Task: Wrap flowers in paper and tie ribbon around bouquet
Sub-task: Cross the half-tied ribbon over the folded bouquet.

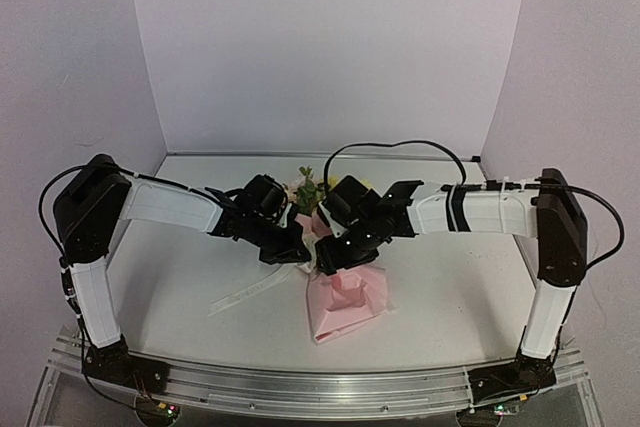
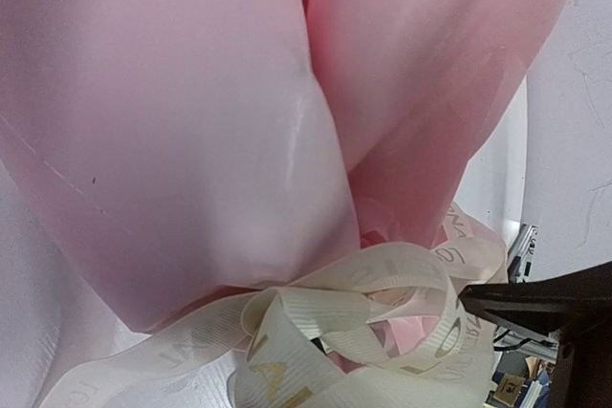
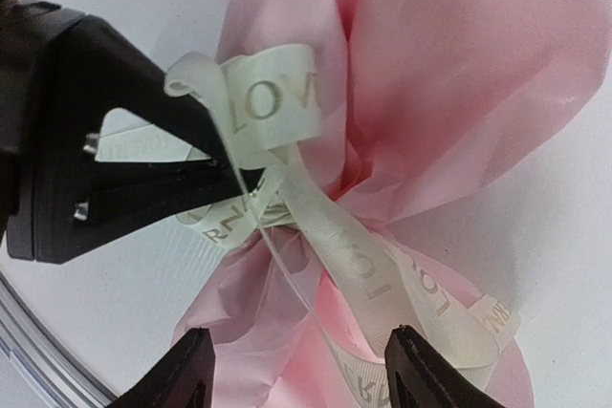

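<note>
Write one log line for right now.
left fingers: shut on cream lettered ribbon | right fingers: open | pink paper bouquet: ribbon around middle

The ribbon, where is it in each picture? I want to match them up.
Top view: the ribbon lies as a pale strip on the table, left of the pink paper.
Left wrist view: the ribbon loops along the bottom, under the pink paper.
Right wrist view: the ribbon is looped in the middle, across the pinched neck of the pink paper.
Shared landmark: the pink paper.
</note>
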Motion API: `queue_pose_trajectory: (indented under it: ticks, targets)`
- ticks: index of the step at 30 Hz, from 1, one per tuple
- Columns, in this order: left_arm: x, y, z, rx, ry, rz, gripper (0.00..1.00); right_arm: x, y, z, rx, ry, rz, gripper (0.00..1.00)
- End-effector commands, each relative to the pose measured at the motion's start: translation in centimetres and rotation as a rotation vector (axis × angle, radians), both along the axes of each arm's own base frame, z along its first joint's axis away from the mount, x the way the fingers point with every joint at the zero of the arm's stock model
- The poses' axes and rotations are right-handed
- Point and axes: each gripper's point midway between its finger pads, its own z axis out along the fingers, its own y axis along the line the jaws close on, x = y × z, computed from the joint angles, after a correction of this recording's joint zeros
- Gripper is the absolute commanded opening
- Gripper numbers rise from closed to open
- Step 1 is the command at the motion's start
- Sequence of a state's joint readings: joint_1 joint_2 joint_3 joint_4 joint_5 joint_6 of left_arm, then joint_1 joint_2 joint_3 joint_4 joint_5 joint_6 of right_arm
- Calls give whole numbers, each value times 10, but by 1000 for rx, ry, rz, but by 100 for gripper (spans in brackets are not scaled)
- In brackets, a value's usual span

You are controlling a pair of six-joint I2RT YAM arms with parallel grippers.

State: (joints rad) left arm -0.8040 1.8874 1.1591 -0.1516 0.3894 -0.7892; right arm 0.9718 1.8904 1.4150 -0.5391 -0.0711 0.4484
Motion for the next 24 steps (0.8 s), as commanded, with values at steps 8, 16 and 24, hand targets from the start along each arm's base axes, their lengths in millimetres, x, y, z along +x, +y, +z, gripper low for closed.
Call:
queue_pose_trajectory:
  ticks: [8,16,24]
  targets:
    - [11,-5,6,-18,-56,-2,0,10,7,20,162,93,-210,71]
    - [10,-4,7,-17,-58,-3,0,12,9,8,224,176,-342,77]
    - [4,1,7,-21,-59,-14,0,23,2,2,323,207,-531,81]
